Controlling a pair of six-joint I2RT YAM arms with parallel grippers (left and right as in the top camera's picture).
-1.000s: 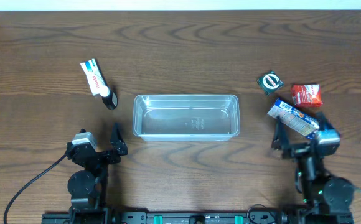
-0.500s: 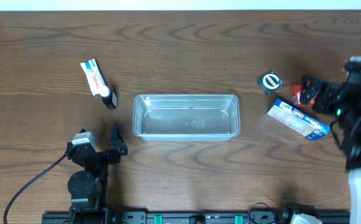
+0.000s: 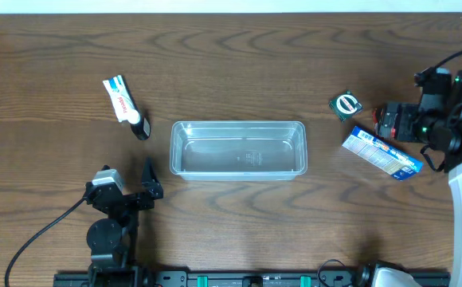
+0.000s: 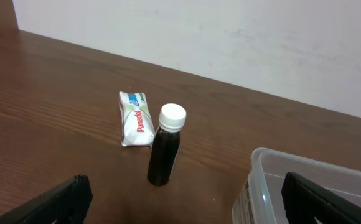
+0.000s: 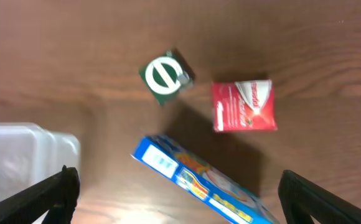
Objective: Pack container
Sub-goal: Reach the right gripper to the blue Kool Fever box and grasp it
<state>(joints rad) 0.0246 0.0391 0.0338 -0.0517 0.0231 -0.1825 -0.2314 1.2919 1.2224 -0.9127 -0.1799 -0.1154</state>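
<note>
right claw (image 3: 384, 121) is spread wide with nothing in it, up off the table over the packets. directly under it in the overhead view is the red packet (image 5: 244, 106), mostly covered by the claw there. the green packet with a white circle (image 5: 165, 76) lies just to its left, apart from the red one. the blue box (image 5: 199, 183) lies at an angle on the near side of the claw; in the wrist view it falls between my two fingertips. that view is blurred, can't read any print.

left claw (image 3: 151, 180) is also spread wide, empty, and well up off the table near its edge. ahead of it stands a dark bottle with a white cap (image 4: 165, 149), upright. a white packet with red lettering (image 4: 135, 118) lies flat just behind the bottle and a bit left.

container (image 3: 239, 123) is clear and sits empty on the wooden table (image 3: 239, 64). it is ahead and right of the left claw, and well to the left of the right claw. neither claw touches it.
</note>
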